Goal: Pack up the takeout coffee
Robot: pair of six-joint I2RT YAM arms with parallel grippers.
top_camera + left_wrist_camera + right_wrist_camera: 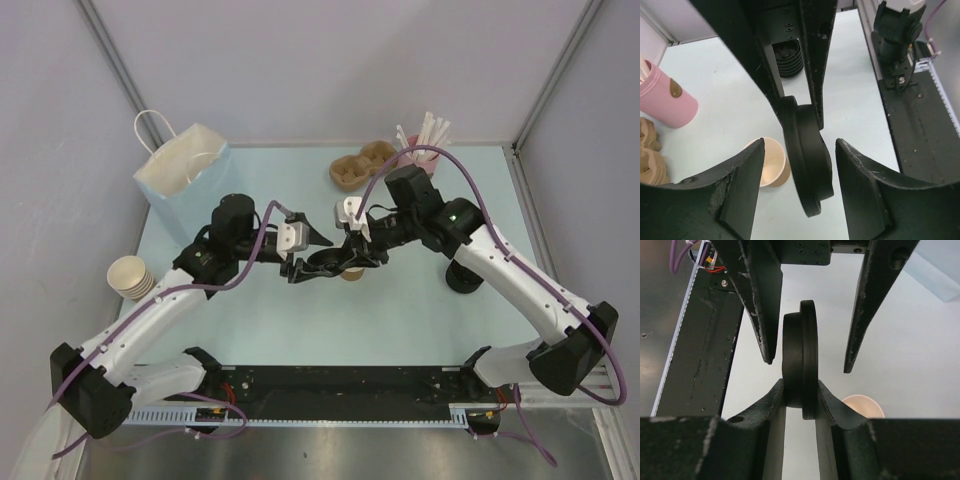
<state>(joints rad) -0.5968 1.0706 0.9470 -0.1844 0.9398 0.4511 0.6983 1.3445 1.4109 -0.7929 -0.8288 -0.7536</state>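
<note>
The takeout coffee's tan paper cup (pixel 352 272) stands lidless on the table mid-scene, its cream inside showing (pixel 771 162) (pixel 862 405). Its round black lid (pixel 333 263) hangs edge-on just above and left of the cup. My right gripper (pixel 800 390) is shut on the lid (pixel 801 350), pinching its lower rim. My left gripper (pixel 800 145) stands open, its fingers (pixel 742 190) on either side of the lid (pixel 807 165) with gaps on both sides. In the top view the left gripper (pixel 308 268) and right gripper (pixel 357 260) meet over the cup.
A light blue paper bag (pixel 185 180) stands at the back left. A stack of lidless tan cups (pixel 130 277) sits at the left edge. A brown cup carrier (pixel 360 165) and a pink cup of white straws (pixel 425 150) are at the back right.
</note>
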